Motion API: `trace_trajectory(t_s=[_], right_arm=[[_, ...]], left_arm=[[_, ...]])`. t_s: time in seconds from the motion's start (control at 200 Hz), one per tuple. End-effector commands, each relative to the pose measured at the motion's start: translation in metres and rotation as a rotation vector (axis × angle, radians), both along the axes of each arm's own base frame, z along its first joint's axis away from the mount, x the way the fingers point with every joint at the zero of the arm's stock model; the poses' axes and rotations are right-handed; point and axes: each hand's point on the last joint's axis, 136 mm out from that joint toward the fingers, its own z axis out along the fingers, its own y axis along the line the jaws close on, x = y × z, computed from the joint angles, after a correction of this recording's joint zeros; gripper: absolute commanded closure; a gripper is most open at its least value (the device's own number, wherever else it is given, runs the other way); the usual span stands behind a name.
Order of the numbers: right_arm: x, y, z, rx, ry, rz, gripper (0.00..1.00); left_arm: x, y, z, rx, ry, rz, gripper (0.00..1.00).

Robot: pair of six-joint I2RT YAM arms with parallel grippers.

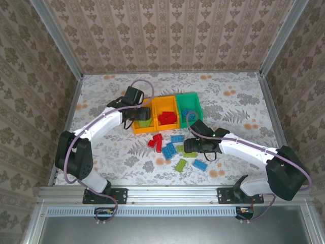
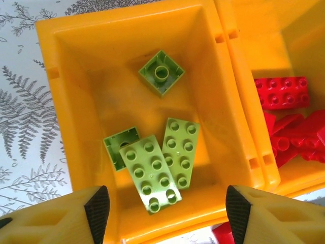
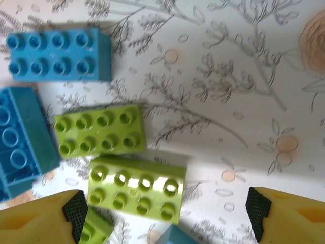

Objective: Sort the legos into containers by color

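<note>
The right fingers (image 3: 75, 211) stand spread and empty over the loose pile on the tabletop (image 3: 244, 91). They straddle a lime brick (image 3: 136, 189) that lies close against a second lime brick (image 3: 99, 130), with a blue brick (image 3: 23, 134) just beside it and a further lime piece (image 3: 96, 231) partly hidden under one pad. The likely trouble is crowding. On the way down, a pad could land on a neighbour's studs instead of the tabletop. The closing fingers could also pinch two bricks and lose one in transit, or shove the pile askew. The left fingers (image 2: 96, 209) are open too and carry nothing, hanging above the left orange bin (image 2: 51, 48), where four lime bricks (image 2: 152, 175) lie. Low over its near rim, they could catch the wall and push that bin against the middle bin (image 2: 284, 30) holding the red bricks (image 2: 282, 92). A lime brick released off-centre could drop among the reds.
</note>
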Motion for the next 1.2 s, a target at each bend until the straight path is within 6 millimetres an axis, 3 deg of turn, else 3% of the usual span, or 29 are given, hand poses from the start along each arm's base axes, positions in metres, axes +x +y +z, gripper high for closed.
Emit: trace_trajectory(t_s=[0.0,0.115,0.31,0.39,0.51,0.695,1.015,1.09,1.195], right_arm=[[-0.021,0.01,0.011,0.029,0.045,-0.013,0.17],[-0.039,0.024,0.011,0.095,0.103,-0.079,0.18],[-0.058,0.044,0.008,0.183,0.104,-0.222,0.19],[-0.062,0.046,-0.003,0.173,0.108,-0.258,0.21],[-0.06,0.066,-0.013,0.168,0.136,-0.232,0.23],[-0.067,0.073,-0.03,0.1,0.172,-0.224,0.22],[-0.06,0.08,-0.052,0.049,0.192,-0.235,0.23],[-0.058,0.079,-0.057,0.033,0.197,-0.236,0.27],[-0.058,0.076,-0.062,0.003,0.204,-0.225,0.41]], left_arm=[[-0.01,0.011,0.005,0.028,-0.017,-0.002,0.22],[-0.016,0.016,0.006,0.045,-0.04,-0.011,0.0],[-0.017,0.019,0.019,0.041,-0.12,-0.019,0.0],[-0.018,0.018,0.023,0.032,-0.142,-0.022,0.0],[-0.021,0.018,0.025,0.023,-0.158,-0.029,0.0],[-0.031,0.026,0.021,0.038,-0.164,-0.028,0.0],[-0.042,0.031,0.021,0.021,-0.203,-0.035,0.0],[-0.044,0.03,0.02,0.011,-0.208,-0.043,0.0],[-0.047,0.031,0.016,0.014,-0.201,-0.047,0.0]])
